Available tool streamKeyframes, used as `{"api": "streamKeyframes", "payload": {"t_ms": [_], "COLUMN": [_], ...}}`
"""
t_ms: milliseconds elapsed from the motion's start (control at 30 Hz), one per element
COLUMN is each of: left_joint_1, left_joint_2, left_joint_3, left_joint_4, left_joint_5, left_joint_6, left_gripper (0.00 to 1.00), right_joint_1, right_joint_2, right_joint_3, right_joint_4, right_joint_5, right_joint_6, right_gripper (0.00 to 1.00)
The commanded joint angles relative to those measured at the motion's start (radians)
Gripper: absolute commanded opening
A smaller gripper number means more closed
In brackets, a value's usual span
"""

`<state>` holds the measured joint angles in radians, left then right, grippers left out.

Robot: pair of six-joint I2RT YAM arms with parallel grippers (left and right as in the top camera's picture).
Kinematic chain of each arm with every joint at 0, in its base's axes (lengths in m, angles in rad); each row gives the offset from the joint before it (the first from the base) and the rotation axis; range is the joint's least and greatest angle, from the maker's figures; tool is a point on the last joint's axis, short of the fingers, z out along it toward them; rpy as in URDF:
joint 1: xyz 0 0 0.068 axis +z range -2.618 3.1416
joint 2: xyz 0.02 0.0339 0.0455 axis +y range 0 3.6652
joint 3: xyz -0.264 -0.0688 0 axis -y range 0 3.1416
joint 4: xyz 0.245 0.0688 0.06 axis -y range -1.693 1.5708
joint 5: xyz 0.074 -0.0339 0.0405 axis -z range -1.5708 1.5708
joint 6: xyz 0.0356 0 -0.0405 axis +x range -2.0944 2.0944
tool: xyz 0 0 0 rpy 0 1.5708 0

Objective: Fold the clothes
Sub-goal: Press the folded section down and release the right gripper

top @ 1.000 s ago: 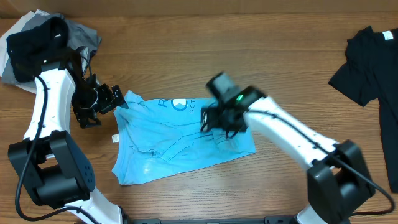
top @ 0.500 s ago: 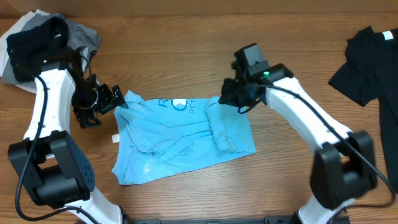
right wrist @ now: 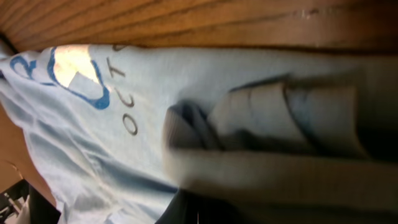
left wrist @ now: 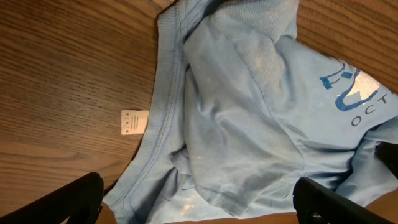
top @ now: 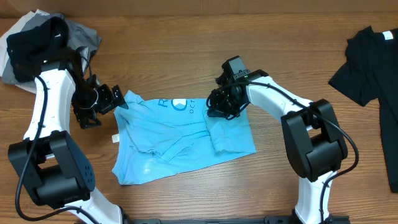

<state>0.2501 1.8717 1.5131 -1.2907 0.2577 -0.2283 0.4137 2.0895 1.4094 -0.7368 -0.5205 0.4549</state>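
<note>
The crumpled light blue cotton T-shirt (top: 180,140) lies in the middle of the brown wooden table (top: 186,37). The right gripper (top: 222,109) is clenched at its upper right edge over a bunched fold, though I can't tell if cloth is truly caught, and the left gripper (top: 117,99) is spread wide just beside the opposite edge. I'd say that bunched side wants straightening, so the right arm should lift only slightly and draw outward slowly, checking the fabric follows. The left claw would do well to pin the edge near the small white label (left wrist: 130,121) so the shirt doesn't slide.
</note>
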Motion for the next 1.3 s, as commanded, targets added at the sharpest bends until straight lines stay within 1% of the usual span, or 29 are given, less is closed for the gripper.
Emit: {"api": "streamKeyframes", "payload": {"t_ms": [0,100,133,167,200,267,300,333,367,433,500,600,667,733,800,833,867,900,933,1100,1200,1267], "left_joint_1": [-0.004,-0.004,-0.004,-0.004,-0.004,-0.004,-0.004,-0.004,-0.004,-0.004,-0.004,-0.004,-0.004,-0.004,-0.004,-0.004,-0.004,-0.004,-0.004,-0.004,-0.004,-0.004], "left_joint_2": [-0.026,-0.026,-0.026,-0.026,-0.026,-0.026,-0.026,-0.026,-0.026,-0.026,-0.026,-0.026,-0.026,-0.026,-0.026,-0.026,-0.026,-0.026,-0.026,-0.026,-0.026,-0.026], "left_joint_3": [-0.004,-0.004,-0.004,-0.004,-0.004,-0.004,-0.004,-0.004,-0.004,-0.004,-0.004,-0.004,-0.004,-0.004,-0.004,-0.004,-0.004,-0.004,-0.004,-0.004,-0.005,-0.007], "left_joint_4": [-0.006,-0.009,-0.009,-0.008,-0.006,-0.003,-0.002,-0.002,-0.002,-0.004,-0.006,-0.006,-0.006,-0.006,-0.006,-0.006,-0.006,-0.005,-0.004,-0.006,-0.006,-0.006], "left_joint_5": [-0.004,-0.006,-0.006,-0.006,-0.005,-0.005,-0.005,-0.005,-0.005,-0.005,-0.005,-0.005,-0.005,-0.005,-0.005,-0.005,-0.005,-0.005,-0.005,-0.005,-0.005,-0.005], "left_joint_6": [0.027,0.031,0.031,0.031,0.031,0.031,0.031,0.031,0.031,0.031,0.031,0.031,0.031,0.031,0.031,0.031,0.031,0.031,0.031,0.035,0.063,0.072], "left_gripper": [1.0,1.0,1.0,1.0,1.0,1.0,1.0,1.0,1.0,1.0,1.0,1.0,1.0,1.0,1.0,1.0,1.0,1.0,1.0,1.0,1.0,1.0], "right_joint_1": [0.002,0.0,0.0,0.0,0.002,0.003,0.003,0.003,0.003,0.006,0.01,0.011,0.011,0.011,0.011,0.011,0.005,0.0,-0.006,-0.016,-0.016,-0.016], "right_joint_2": [-0.142,-0.251,-0.274,-0.295,-0.307,-0.309,-0.305,-0.305,-0.304,-0.303,-0.303,-0.303,-0.303,-0.303,-0.303,-0.303,-0.303,-0.303,-0.304,-0.328,-0.385,-0.436], "right_joint_3": [0.05,0.053,0.052,0.052,0.051,0.049,0.037,0.019,-0.005,-0.078,-0.142,-0.264,-0.343,-0.416,-0.487,-0.501,-0.507,-0.506,-0.504,-0.456,-0.394,-0.336], "right_joint_4": [-0.053,-0.152,-0.183,-0.222,-0.261,-0.33,-0.348,-0.349,-0.341,-0.3,-0.254,-0.137,-0.052,0.016,0.068,0.077,0.08,0.077,0.079,0.058,-0.014,-0.085], "right_joint_5": [-0.013,0.01,0.011,0.011,0.011,0.014,0.014,0.014,0.009,0.001,-0.028,-0.093,-0.111,-0.112,-0.118,-0.122,-0.123,-0.125,-0.125,-0.108,-0.045,0.037], "right_joint_6": [-0.068,-0.102,-0.121,-0.15,-0.186,-0.241,-0.255,-0.254,-0.254,-0.252,-0.25,-0.241,-0.207,-0.152,-0.11,-0.097,-0.083,-0.083,-0.083,-0.083,-0.083,-0.079], "right_gripper": [0.04,0.05,0.09,0.2,0.25,0.25,0.23,0.18,0.13,0.06,0.04,0.04,0.04,0.06,0.14,0.15,0.14,0.07,0.04,0.04,0.04,0.05]}}
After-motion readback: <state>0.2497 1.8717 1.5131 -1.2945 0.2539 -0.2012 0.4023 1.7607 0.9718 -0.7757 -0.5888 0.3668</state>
